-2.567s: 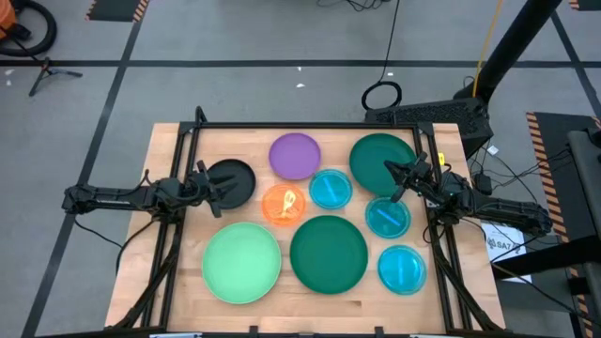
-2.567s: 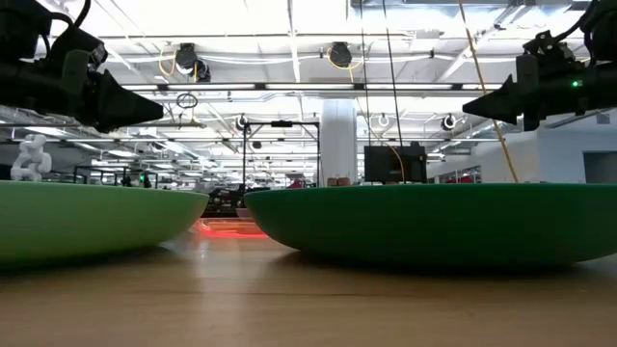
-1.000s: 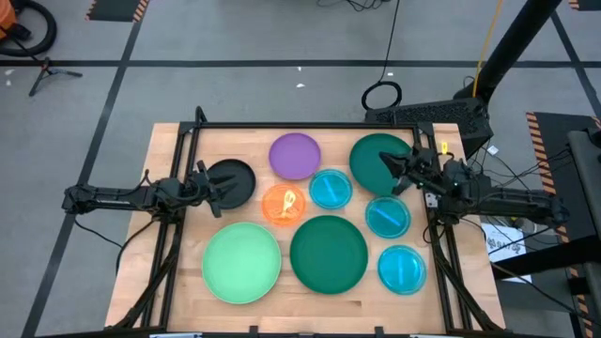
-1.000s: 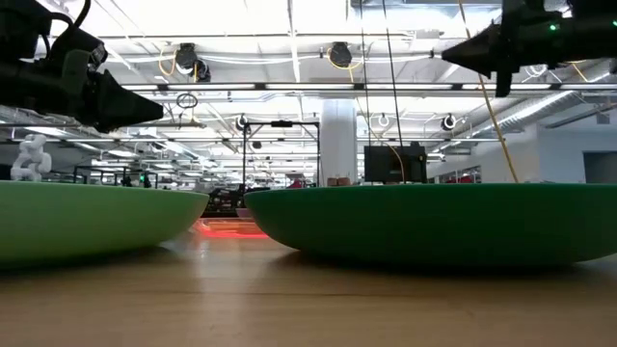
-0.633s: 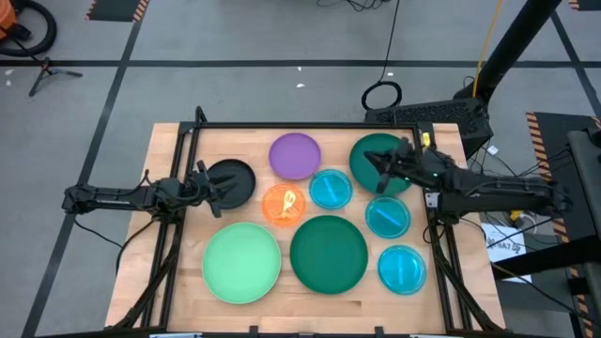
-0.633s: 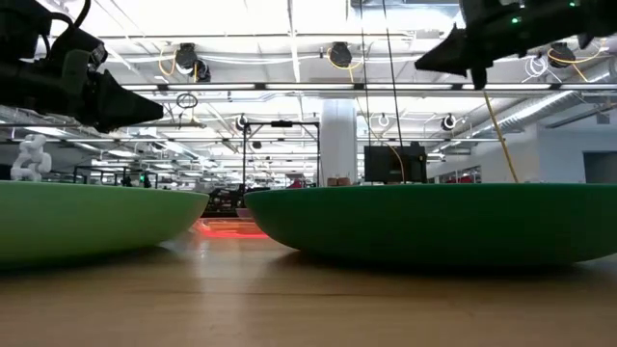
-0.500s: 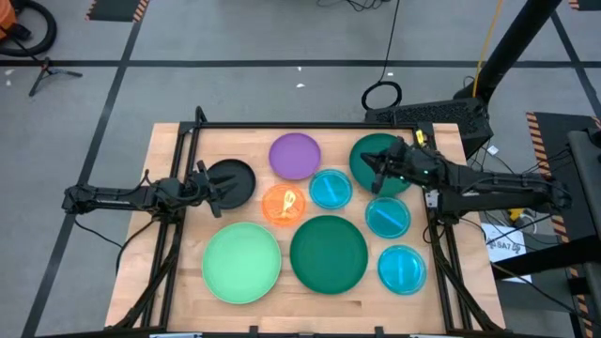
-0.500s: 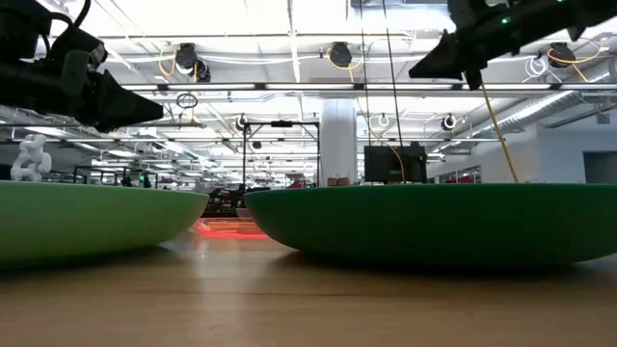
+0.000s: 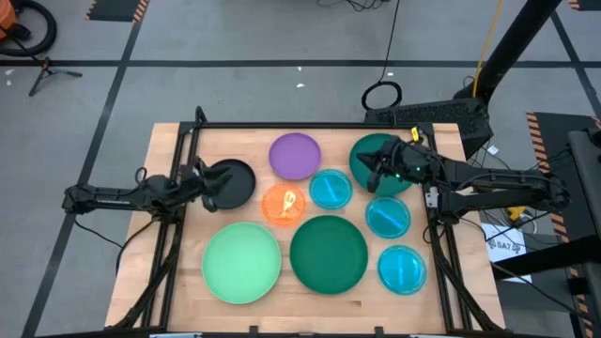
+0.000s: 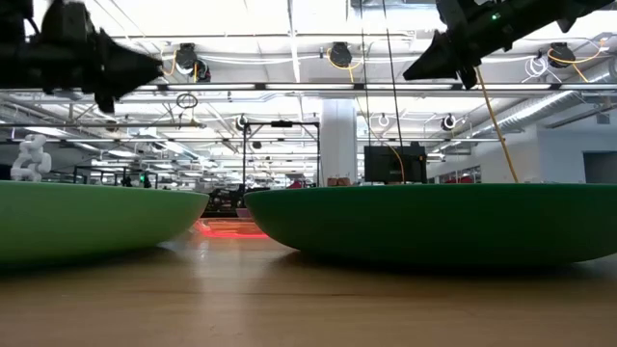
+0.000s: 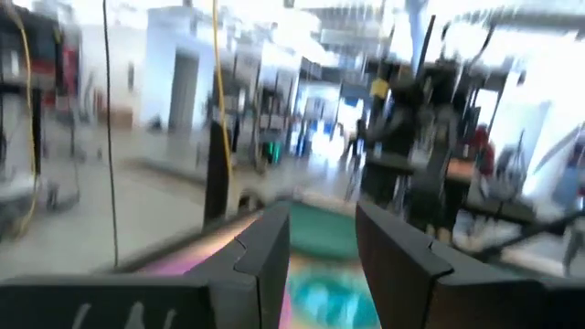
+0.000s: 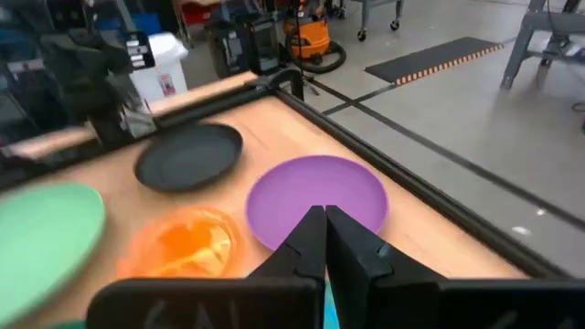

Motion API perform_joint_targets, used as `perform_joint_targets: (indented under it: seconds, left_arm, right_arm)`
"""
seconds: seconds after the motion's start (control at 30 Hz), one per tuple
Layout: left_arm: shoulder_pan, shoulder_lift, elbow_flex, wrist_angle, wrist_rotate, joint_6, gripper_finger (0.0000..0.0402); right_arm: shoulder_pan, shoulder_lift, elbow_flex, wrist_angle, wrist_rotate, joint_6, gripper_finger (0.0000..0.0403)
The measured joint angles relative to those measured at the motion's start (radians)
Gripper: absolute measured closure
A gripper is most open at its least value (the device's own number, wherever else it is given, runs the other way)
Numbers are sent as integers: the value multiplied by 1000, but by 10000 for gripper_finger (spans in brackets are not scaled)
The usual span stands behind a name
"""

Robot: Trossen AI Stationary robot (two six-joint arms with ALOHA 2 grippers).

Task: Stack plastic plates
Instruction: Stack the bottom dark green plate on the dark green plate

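nine plastic plates (image 9: 329, 252) lie spread across the table (image 9: 169, 141), none stacked.

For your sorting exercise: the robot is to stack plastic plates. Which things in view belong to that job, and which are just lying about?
Belong to the job:
mint green plate
two dark green plates
purple plate
black plate
orange plate
three blue plates
left gripper
right gripper

Just lying about:
cable coil on the floor

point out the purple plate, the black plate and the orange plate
purple plate (image 9: 295, 155), high view, its centre
black plate (image 12: 189, 156), right wrist view, middle of its face
orange plate (image 9: 283, 205), high view, its centre
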Motion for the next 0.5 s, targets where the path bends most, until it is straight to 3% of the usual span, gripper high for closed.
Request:
perform_joint_targets:
  seconds: [0.07,0.27,0.5]
  left_arm:
    - [0,0,8,62,0,69,270]
    - [0,0,50,150,0,159,270]
    - [0,0,91,156,-8,243,270]
  right_arm:
    - [0,1,0,13,-16,60,403]
    - [1,70,0,137,-241,53,403]
    - [1,192,13,223,-337,70,403]
